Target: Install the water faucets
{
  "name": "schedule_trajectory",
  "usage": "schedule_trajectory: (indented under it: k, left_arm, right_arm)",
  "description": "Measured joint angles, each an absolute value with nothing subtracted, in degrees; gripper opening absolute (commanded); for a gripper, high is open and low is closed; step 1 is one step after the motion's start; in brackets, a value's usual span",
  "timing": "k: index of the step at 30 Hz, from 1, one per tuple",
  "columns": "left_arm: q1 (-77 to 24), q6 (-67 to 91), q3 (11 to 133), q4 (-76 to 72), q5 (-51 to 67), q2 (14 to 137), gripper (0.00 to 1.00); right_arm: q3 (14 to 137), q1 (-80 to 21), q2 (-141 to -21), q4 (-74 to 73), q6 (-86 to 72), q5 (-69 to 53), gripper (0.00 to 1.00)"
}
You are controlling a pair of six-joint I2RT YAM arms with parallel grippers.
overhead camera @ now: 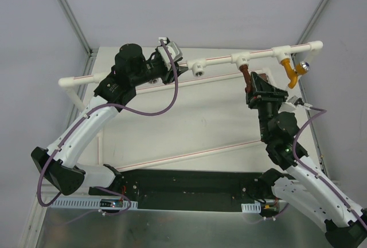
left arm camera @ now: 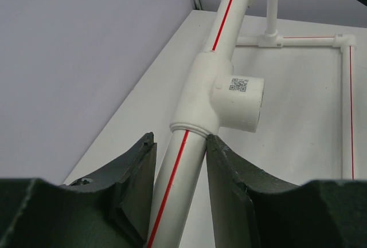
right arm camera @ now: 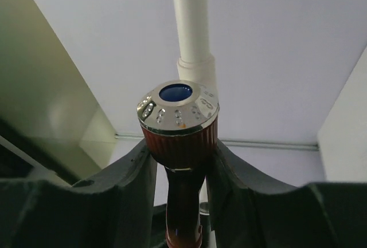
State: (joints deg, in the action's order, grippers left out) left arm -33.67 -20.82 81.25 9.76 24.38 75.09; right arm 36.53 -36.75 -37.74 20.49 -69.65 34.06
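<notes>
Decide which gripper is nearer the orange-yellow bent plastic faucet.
Right. The right gripper, holding the dark reddish-brown plastic faucet, sits beside the orange-yellow faucet; the left gripper clamps the white plastic pipe much farther along.

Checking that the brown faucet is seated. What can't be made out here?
Reddish-brown faucet joint with the tee: too small from top; hidden by its silver cap, right wrist.
Orange faucet joint: too small, top view only.
White pipe past the left gripper: cut off, left wrist bottom edge.
</notes>
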Motion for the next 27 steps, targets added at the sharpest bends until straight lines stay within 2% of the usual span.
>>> schedule_trajectory:
  k: [3, 5, 9, 12, 17, 27]
  left_arm:
    - [-33.67, -21.02, 81.25, 9.63, 23.57, 75.13, 0.04]
    - [-33.67, -21.04, 81.25, 9.5, 23.22, 75.16, 0.04]
    - [-33.67, -21.06, 81.25, 9.34, 22.48, 75.24, 0.04]
    - [-33.67, -21.02, 81.25, 9.34, 22.48, 75.24, 0.04]
    - [-33.78, -20.95, 81.23, 9.63, 22.96, 75.2, 0.04]
    - [-33.78, -20.97, 81.25, 9.5, 23.03, 75.2, 0.05]
  right_arm:
    - [36.67, -36.75, -38.83, 19.03, -81.14, 34.44, 0.0]
    - [36.64, -36.75, -39.64, 18.79, -87.7, 34.44, 0.07]
    - [36.25, -36.73, -40.29, 18.87, -94.87, 33.85, 0.44]
    - [35.97, -36.73, -39.92, 18.59, -97.3, 32.8, 0.59]
    - [33.8, -37.19, -38.2, 17.23, -99.04, 29.19, 0.69]
    - [28.16, -37.19, -26.35, 9.41, -99.57, 30.33, 0.7]
